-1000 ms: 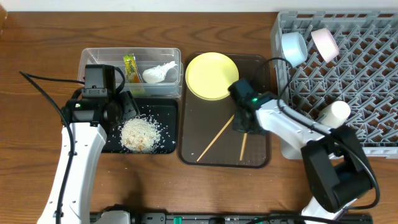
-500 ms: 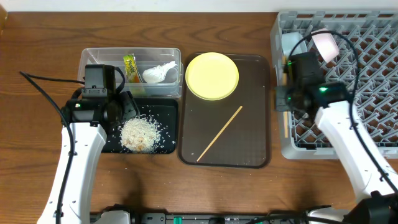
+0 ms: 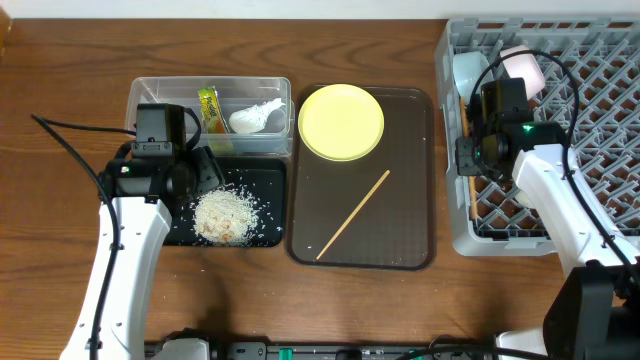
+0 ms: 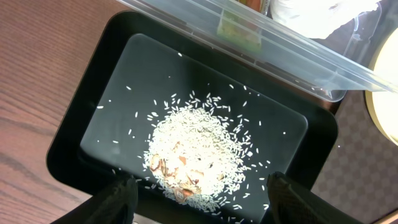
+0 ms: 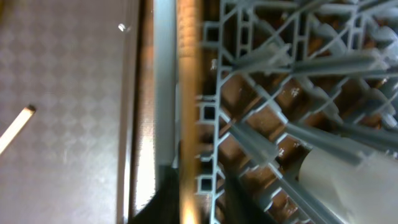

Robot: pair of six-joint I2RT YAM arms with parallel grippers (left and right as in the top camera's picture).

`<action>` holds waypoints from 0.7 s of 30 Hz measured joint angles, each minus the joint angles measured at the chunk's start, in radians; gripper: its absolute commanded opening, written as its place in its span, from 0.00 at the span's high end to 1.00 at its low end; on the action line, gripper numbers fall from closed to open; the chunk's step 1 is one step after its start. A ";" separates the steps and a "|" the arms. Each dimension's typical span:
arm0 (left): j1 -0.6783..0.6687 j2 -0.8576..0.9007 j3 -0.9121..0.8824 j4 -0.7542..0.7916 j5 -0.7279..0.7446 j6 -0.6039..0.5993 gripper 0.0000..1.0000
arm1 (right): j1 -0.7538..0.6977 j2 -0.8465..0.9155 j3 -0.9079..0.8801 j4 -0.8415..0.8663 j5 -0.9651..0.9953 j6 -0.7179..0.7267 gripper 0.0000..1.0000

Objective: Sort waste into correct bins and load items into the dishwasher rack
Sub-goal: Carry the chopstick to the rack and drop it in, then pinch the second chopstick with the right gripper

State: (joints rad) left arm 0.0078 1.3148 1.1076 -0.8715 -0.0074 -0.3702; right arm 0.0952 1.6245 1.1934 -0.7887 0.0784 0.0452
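The grey dishwasher rack (image 3: 600,60) sits at the right. Over its left wall, the right gripper (image 5: 194,200) releases 1 wooden chopstick (image 5: 187,93), which lies along that wall. The brown serving tray (image 3: 410,230) carries the yellow plate (image 3: 341,122) and the other chopstick (image 3: 352,215). The left gripper (image 4: 202,196), fingers spread wide and empty, hovers over the black tray (image 4: 93,93) holding the rice (image 4: 196,152).

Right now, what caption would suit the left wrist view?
Loose rice heaped in the black tray, clear tub just beyond.
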 measured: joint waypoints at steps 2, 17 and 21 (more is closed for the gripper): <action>0.000 0.000 0.000 0.000 0.000 0.000 0.30 | 0.000 -0.001 0.001 0.029 0.000 -0.008 0.62; 0.000 0.000 0.000 0.000 0.000 0.000 0.30 | 0.146 -0.034 0.151 0.052 -0.204 0.102 0.51; 0.000 0.000 0.000 0.000 0.000 0.000 0.30 | 0.270 -0.003 0.124 0.050 -0.229 0.222 0.48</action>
State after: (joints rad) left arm 0.0078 1.3148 1.1076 -0.8711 -0.0078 -0.3702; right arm 0.3653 1.6218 1.3170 -0.7387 -0.1501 0.2668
